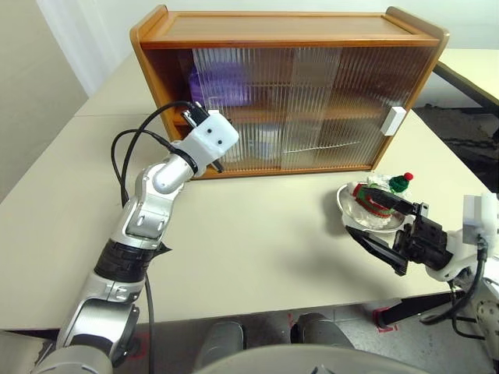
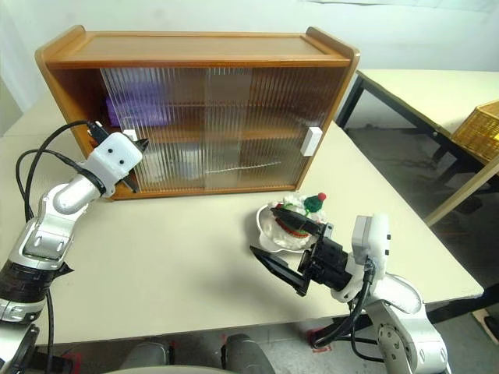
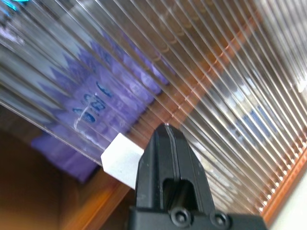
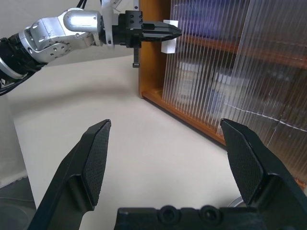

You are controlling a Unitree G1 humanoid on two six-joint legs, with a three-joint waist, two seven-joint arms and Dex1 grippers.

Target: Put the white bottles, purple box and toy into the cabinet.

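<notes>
Right pincer (image 1: 387, 232): it is hovering at the near right edge of the surface (image 1: 257, 249), with its two black fingers standing wide apart and holding nothing.
Toy (image 1: 380, 196): it is lying on its silver dish (image 1: 346, 204), just beyond the right pincer, not inside the cabinet.
Left pincer (image 4: 173, 32): its fingers are pressed together, and the tip is resting at the white handle (image 3: 122, 159) of the left sliding door; whether it is touching is hard to tell.
Cabinet (image 1: 288, 33): it is standing at the far side of the surface.
Purple box (image 1: 220, 84): it is sitting on the upper shelf, behind the ribbed door.
White bottles (image 1: 267, 142): they are seeming to sit on the lower shelf, blurred by the door.
</notes>
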